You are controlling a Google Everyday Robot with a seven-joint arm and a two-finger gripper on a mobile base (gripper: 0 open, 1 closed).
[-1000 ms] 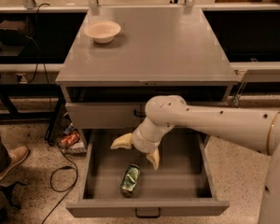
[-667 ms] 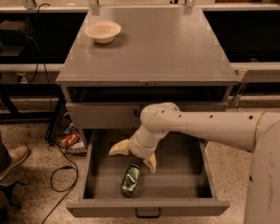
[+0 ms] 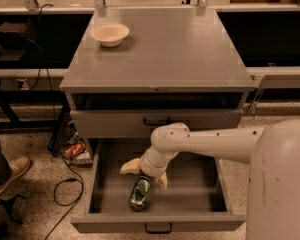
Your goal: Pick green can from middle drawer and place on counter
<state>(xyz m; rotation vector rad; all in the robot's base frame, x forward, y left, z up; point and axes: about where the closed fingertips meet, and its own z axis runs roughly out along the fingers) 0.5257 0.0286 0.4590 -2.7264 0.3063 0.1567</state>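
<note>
The hand point(image 3: 146, 176) is hovering, fingers spread wide, just over the far end of the green can point(image 3: 140, 194), which is lying sideways on the middle drawer point(image 3: 195, 196) floor, apparently lining up to straddle it.

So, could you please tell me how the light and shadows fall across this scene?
Camera view: warm overhead light leaves a soft sheen on the counter; the bowl throws a small shadow to its right; the middle drawer lies dimmer than the top; the open claw hovers just over the green can, whose metal shows small glints.
</note>
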